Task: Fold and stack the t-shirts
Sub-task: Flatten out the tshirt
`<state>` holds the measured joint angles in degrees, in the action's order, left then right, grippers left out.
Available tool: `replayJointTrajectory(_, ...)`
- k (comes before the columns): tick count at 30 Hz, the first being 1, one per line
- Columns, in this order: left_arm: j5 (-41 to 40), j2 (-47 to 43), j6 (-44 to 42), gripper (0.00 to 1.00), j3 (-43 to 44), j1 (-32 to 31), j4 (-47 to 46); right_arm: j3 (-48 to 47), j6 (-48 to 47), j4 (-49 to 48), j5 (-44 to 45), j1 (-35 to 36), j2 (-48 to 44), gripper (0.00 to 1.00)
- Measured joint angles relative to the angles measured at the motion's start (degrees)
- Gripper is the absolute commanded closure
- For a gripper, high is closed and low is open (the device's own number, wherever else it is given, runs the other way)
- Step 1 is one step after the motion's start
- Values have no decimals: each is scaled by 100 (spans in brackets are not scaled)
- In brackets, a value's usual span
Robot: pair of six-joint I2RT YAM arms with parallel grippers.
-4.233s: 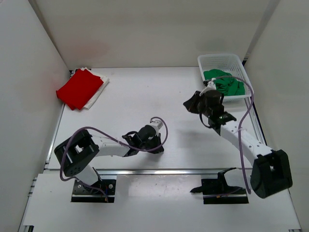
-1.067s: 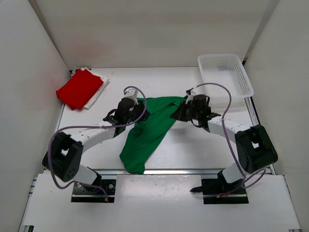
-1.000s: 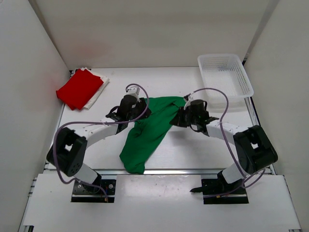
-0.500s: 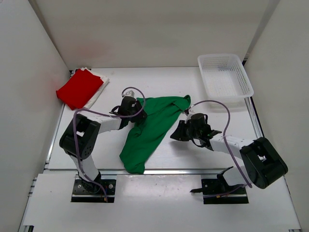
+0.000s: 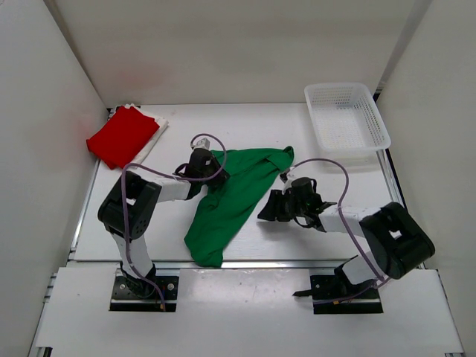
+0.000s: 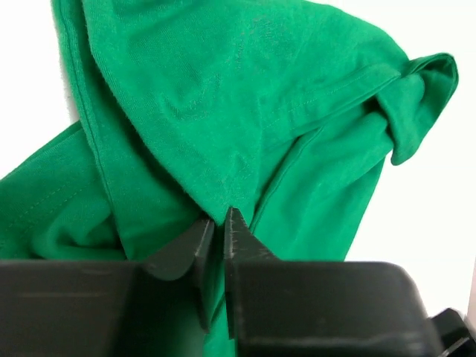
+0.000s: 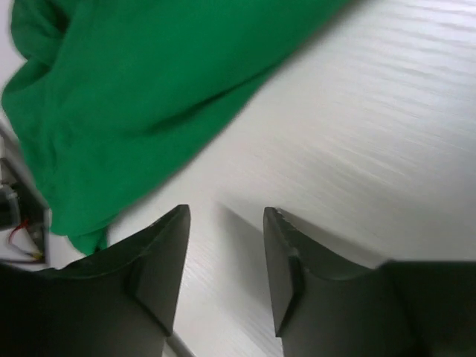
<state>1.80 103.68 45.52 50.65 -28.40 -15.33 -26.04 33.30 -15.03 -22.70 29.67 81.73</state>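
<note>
My left gripper [image 6: 221, 223] pinches a fold of the green t-shirt [image 5: 232, 195], sprawled mid-table [image 5: 245, 126]. My right gripper [image 7: 227, 216] hovers just beside it, fingers apart. The red t-shirt [image 5: 123, 136] lies far left.

Three t-shirts [image 5: 230, 197], one basket [image 5: 346, 119]

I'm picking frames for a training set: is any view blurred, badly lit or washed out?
Top view: sharp and evenly lit, with a faint pink tint on the wall behind the red t-shirt. Left wrist view: the green t-shirt is crisp, the left gripper a near-black silhouette. Right wrist view: that shirt is smeared soft and the table grain streaked, probably motion blur.
</note>
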Motion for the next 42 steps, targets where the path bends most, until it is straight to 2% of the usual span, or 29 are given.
replayJointTrajectory(5,-26,-50,-7,100,52,20,-15,-527,111,-466,-363,203,852,55)
replayJointTrajectory(8,-50,-278,-26,100,52,20,7,-962,260,-804,-634,293,1504,78)
replayJointTrajectory(9,-70,-400,-42,100,52,15,24,-1078,308,-883,-684,293,1698,94)
replayJointTrajectory(10,-101,-546,-50,100,50,15,48,-1163,341,-920,-715,293,1840,100)
replayJointTrajectory(13,-120,-1102,-66,100,50,26,81,-1327,444,-833,-721,289,1998,100)
replayJointTrajectory(17,-103,-1897,-79,100,46,157,151,-1126,343,-549,-476,289,1327,100)
replayJointTrajectory(23,24,-2889,-66,100,-11,516,273,-621,103,-144,-35,127,-940,100)
replayJointTrajectory(24,26,-3021,-44,100,-72,529,264,-619,92,-140,0,105,-1113,96)
replayJointTrajectory(26,61,-3174,11,100,-210,494,251,-623,70,-175,22,127,-1196,74)
replayJointTrajectory(29,131,-3182,144,97,-426,455,219,-621,-2,-175,26,474,-841,52)
replayJointTrajectory(33,216,-3101,297,93,-682,507,212,-682,-48,-284,-74,999,61,43)
replayJointTrajectory(35,254,-3047,328,85,-710,564,212,-841,-57,-328,-144,1145,619,43)
replayJointTrajectory(37,256,-3003,337,73,-710,632,203,-1073,-52,-354,-153,1211,1176,42)
replayJointTrajectory(40,260,-2986,326,57,-737,767,184,-1495,-61,-496,-9,1268,1591,41)
replayJointTrajectory(42,260,-2981,315,54,-793,881,157,-1742,-72,-531,201,1268,1805,41)
